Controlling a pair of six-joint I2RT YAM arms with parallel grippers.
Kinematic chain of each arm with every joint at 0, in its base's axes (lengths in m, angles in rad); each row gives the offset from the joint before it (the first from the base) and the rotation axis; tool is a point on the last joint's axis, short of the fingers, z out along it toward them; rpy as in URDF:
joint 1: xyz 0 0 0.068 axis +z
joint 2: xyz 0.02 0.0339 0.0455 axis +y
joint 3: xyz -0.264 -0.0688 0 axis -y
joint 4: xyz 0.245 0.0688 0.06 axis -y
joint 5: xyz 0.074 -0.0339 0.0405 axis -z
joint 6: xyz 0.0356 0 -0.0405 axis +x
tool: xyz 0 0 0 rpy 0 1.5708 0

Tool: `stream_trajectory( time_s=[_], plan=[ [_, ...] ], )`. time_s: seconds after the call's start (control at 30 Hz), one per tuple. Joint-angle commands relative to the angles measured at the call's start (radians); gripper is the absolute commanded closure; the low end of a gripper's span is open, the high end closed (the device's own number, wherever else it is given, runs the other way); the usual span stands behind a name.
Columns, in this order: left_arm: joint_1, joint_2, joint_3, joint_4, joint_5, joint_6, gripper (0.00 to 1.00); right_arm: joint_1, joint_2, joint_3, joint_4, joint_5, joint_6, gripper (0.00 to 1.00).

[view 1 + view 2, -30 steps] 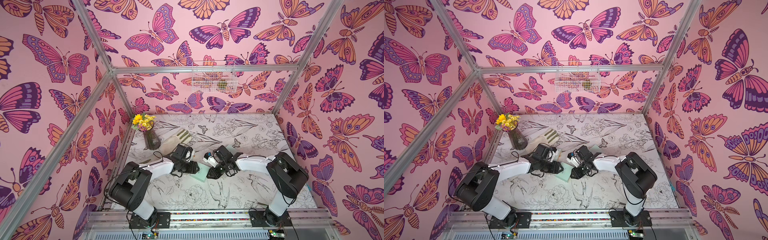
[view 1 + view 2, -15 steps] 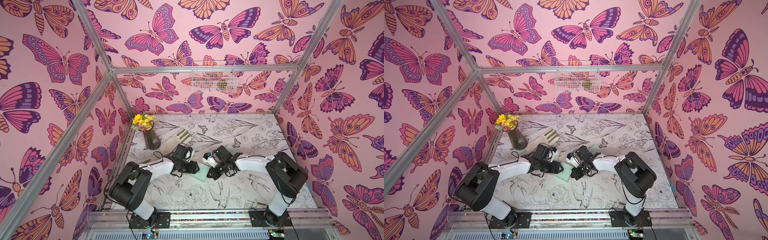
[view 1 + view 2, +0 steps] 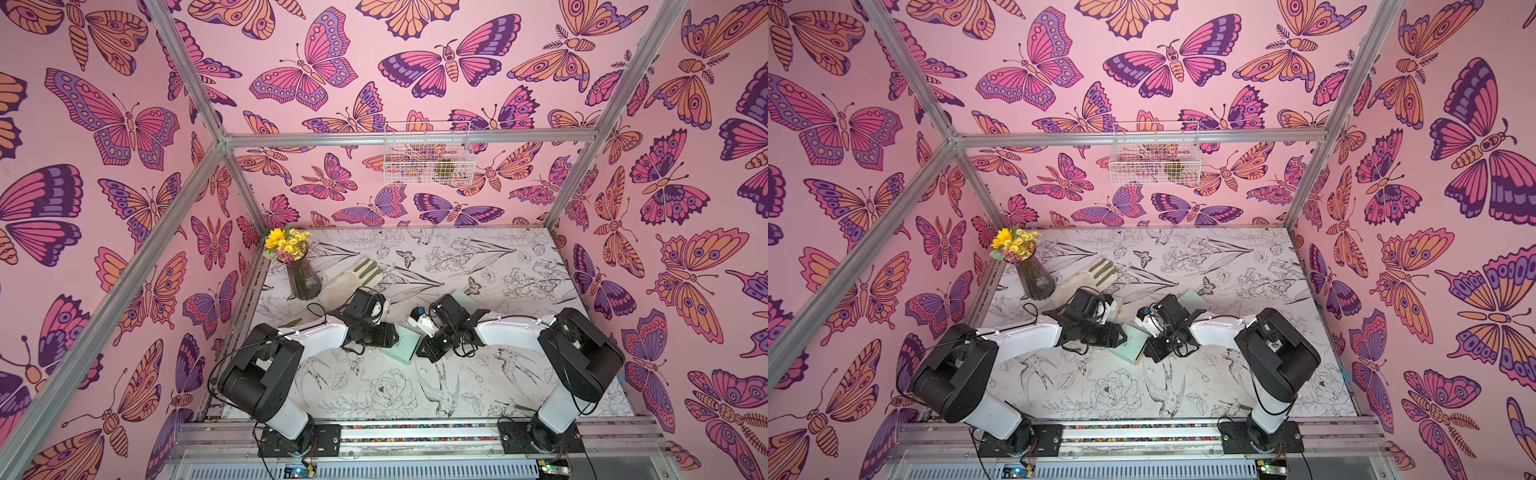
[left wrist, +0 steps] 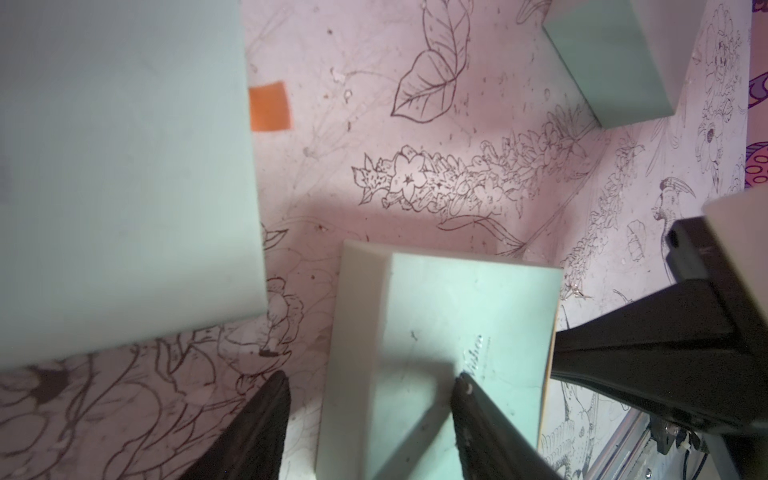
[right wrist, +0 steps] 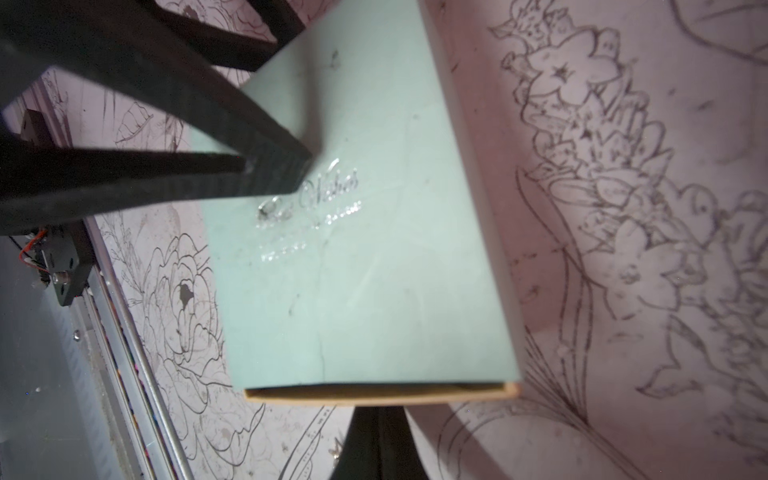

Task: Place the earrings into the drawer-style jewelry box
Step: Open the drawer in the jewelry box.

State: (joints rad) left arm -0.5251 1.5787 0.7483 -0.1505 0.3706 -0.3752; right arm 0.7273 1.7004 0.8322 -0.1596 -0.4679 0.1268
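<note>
Looking light, stiff and slick, the jewelry box [image 5: 365,270] wants pinning — left tool [image 4: 372,376], apart, presses its top; right tool [image 5: 378,419], closed, at its open end.

The box [image 5: 365,270] has a smooth, matt mint paper skin, lightly scuffed, with glossy raised lettering [image 5: 316,199]. Its end at the bottom of the frame shows raw brown cardboard [image 5: 374,392]. The table [image 5: 623,353] is a matt printed sheet, speckled with grime. The fingers [image 4: 478,415] of the left gripper [image 4: 372,376] are dull black plastic, finely ribbed. In a top view the rails [image 3: 311,140] are brushed metal and the vase [image 3: 303,282] is dark glossy glass.
</note>
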Motion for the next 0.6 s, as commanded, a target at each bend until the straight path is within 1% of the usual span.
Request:
stream_trajectory(
  time_s=[0.0, 0.27, 0.43, 0.57],
  plan=[
    [0.006, 0.024, -0.027, -0.085, -0.123, 0.006, 0.37, 0.003, -0.036, -0.025, -0.063, 0.020, -0.015, 1.00],
    [0.020, 0.021, -0.034, -0.085, -0.146, -0.002, 0.37, 0.002, -0.084, -0.065, -0.103, 0.050, -0.015, 1.00],
    [0.031, 0.024, -0.033, -0.085, -0.144, -0.001, 0.37, 0.003, -0.120, -0.093, -0.124, 0.067, -0.011, 1.00],
    [0.033, 0.028, -0.030, -0.086, -0.141, 0.004, 0.37, 0.002, -0.122, -0.109, -0.130, 0.072, 0.001, 1.00]
  ],
)
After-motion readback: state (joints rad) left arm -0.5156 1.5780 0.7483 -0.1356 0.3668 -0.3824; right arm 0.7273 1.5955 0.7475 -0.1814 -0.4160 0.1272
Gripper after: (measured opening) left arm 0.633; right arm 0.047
